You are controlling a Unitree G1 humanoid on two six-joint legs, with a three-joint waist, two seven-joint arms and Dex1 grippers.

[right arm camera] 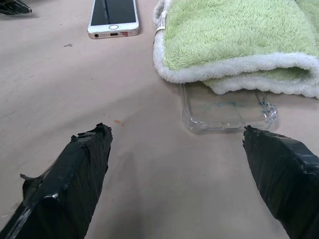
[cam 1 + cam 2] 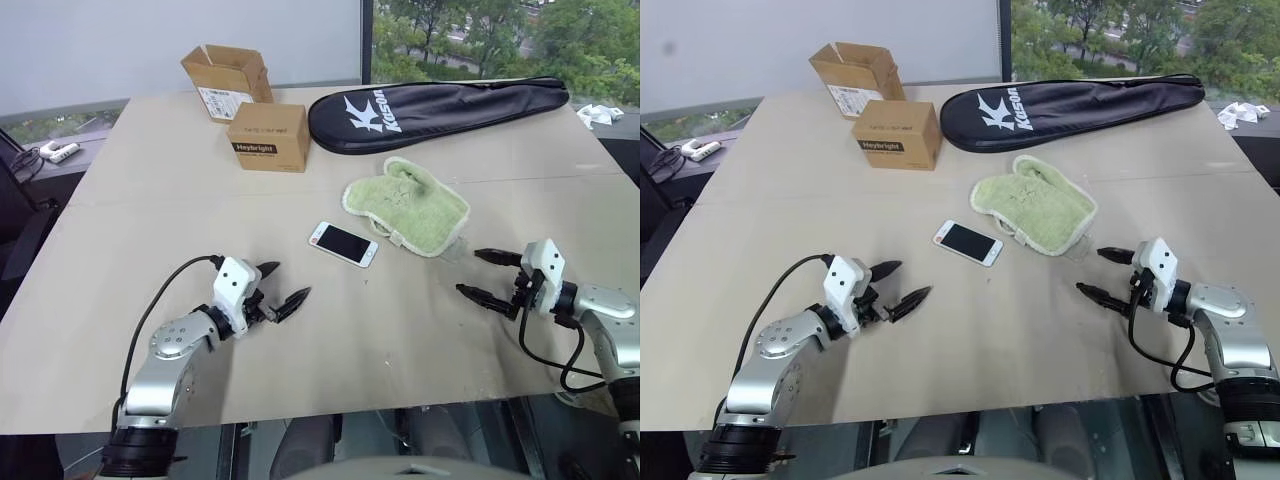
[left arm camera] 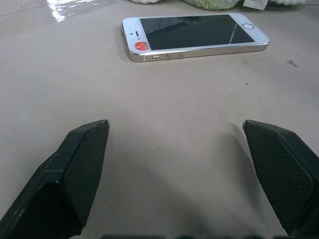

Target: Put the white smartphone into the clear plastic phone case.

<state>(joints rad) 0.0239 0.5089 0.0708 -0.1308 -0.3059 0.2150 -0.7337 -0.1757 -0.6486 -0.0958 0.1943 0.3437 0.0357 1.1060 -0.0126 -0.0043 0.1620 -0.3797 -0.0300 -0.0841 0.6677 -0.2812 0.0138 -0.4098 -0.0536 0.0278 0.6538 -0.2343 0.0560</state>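
Handling looked delicate: the white smartphone, rigid and slick, lay beside the fuzzy green cloth, whose edge half covered the thin clear plastic phone case, so its long edges suited the wide-open, empty left claw and right claw.

Office-like room, large table, window onto trees

silver arms, white wrist blocks, black cables, black-fingered left hand, right hand
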